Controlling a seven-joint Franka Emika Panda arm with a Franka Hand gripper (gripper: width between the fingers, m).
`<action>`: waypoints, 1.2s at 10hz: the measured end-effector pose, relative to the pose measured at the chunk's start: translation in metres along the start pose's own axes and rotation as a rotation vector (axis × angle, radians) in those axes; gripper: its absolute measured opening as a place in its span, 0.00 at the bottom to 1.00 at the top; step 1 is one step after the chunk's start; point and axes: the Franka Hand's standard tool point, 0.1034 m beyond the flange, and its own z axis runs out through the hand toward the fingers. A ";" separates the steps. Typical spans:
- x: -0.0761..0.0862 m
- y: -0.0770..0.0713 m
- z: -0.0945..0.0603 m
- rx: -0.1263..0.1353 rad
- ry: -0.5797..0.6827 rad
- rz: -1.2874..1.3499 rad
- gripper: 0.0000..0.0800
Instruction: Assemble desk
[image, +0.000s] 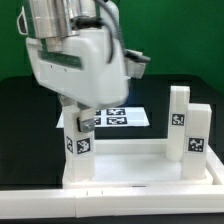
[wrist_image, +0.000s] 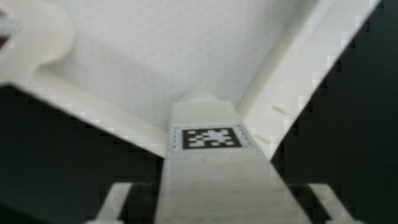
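The white desk top (image: 130, 168) lies with its raised rim up. Two tagged legs (image: 180, 108) (image: 196, 140) stand at its right end in the exterior view. A third tagged leg (image: 78, 143) stands at the front left corner. My gripper (image: 77, 118) is right above this leg. In the wrist view the leg (wrist_image: 214, 150) rises from the corner of the desk top (wrist_image: 160, 60). My gripper (wrist_image: 221, 195) straddles it, with the fingers pressed against the leg. The jaws are closed on it. The fourth leg is out of view.
The marker board (image: 118, 117) lies flat on the black table behind the desk top. The big white arm (image: 75, 50) fills the upper left of the exterior view and hides what is behind it.
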 end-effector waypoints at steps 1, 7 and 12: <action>-0.001 0.000 0.003 0.032 -0.013 0.197 0.36; -0.002 0.002 0.005 0.090 -0.059 0.691 0.36; -0.005 -0.006 -0.014 0.115 -0.068 0.652 0.76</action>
